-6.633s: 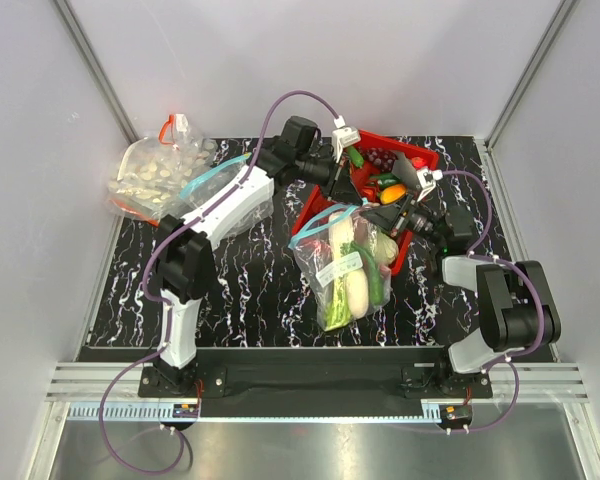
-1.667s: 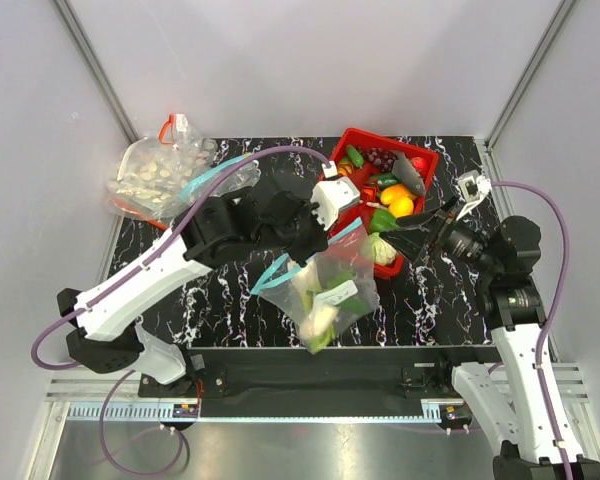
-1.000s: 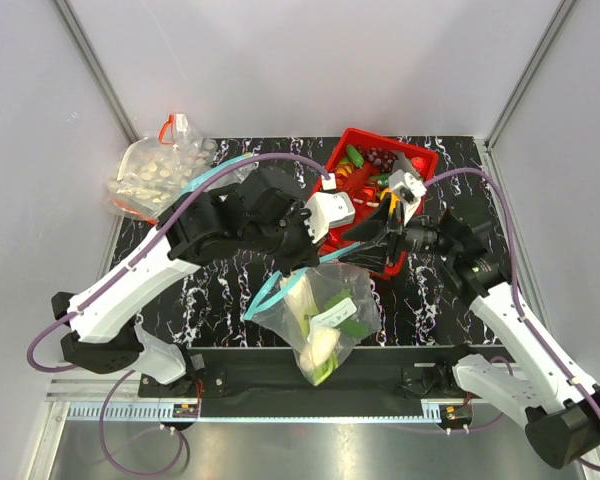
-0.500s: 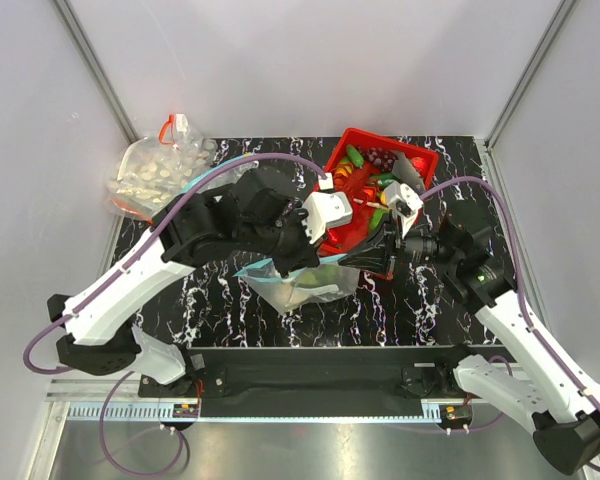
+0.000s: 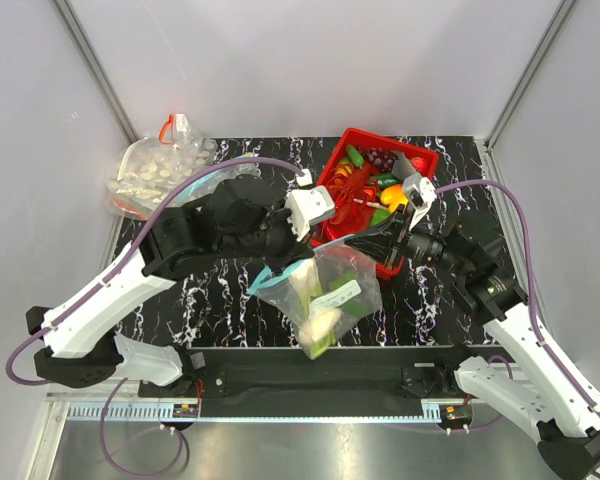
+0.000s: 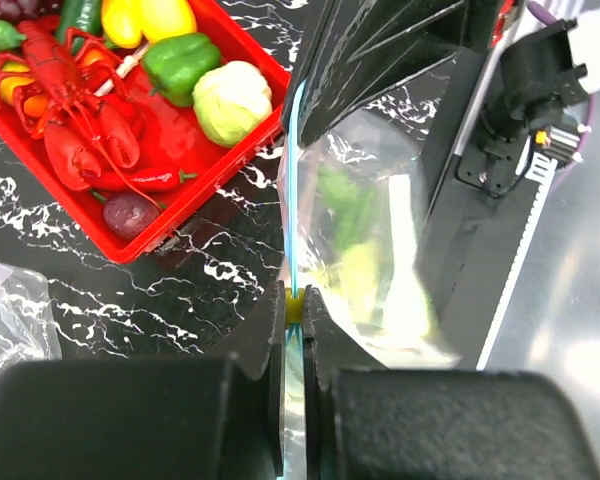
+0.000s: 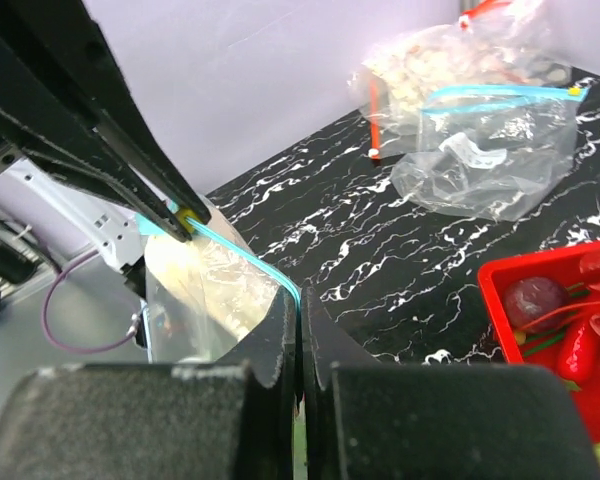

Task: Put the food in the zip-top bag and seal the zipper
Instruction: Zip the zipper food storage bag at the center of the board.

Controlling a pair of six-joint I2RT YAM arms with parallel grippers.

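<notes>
Two claws stretch the zip-top bag (image 5: 330,290) between them above the black marbled surface (image 5: 220,300), just beside the red basket (image 6: 210,205). The left claw (image 6: 294,300) is clamped partway along the teal zipper (image 6: 292,200). The right claw (image 7: 300,305) is pinched on the same strip further along. White and green food (image 5: 318,318) sits inside the hanging bag.

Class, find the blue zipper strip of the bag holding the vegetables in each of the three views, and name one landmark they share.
Top external: the zipper slants across the centre, along the hanging bag's upper left edge.
Left wrist: the zipper is a thin upright line at centre.
Right wrist: the zipper is a slanted band, lower left of centre.
Shared landmark: the red tray.
</notes>
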